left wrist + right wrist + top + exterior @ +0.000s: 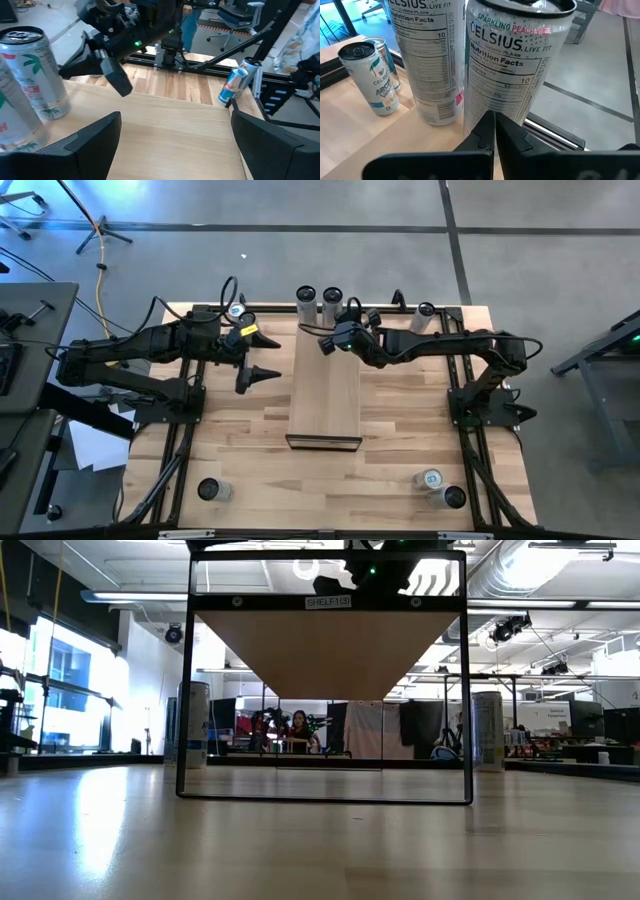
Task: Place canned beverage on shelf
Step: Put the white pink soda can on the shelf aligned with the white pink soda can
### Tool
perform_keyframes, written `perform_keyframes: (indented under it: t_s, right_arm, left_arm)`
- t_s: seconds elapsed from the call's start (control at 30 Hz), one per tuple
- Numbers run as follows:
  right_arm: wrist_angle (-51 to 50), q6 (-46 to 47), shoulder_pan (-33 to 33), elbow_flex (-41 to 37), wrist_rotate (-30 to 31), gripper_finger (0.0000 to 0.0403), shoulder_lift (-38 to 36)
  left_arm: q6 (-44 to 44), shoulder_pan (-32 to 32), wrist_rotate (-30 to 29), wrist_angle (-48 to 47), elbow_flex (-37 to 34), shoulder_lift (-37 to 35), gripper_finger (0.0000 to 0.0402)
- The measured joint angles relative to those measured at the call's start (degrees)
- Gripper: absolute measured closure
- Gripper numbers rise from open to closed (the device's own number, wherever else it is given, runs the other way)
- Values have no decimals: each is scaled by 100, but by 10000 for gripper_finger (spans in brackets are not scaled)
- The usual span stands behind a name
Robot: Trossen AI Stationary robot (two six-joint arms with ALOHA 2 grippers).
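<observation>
High view shows our right gripper (pixel 328 338) over the shelf's (pixel 325 395) far end, fingers pressed together and empty, just before two tall cans (pixel 318 303); our left gripper (pixel 262 355) waits beside the shelf, fingers spread; we judge a can (pixel 512 70) rigid, smooth, slippery, likely heavy if full; best pinched mid-body; more cans stand about the desk (pixel 400 450).
</observation>
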Motion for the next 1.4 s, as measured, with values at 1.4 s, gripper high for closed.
perform_keyframes:
  t_s: [1.4]
  right_arm:
    - [-614, -1188, -493, 0, -468, 403, -151]
  left_arm:
    - [1974, 2362, 1487, 178, 7, 1476, 55]
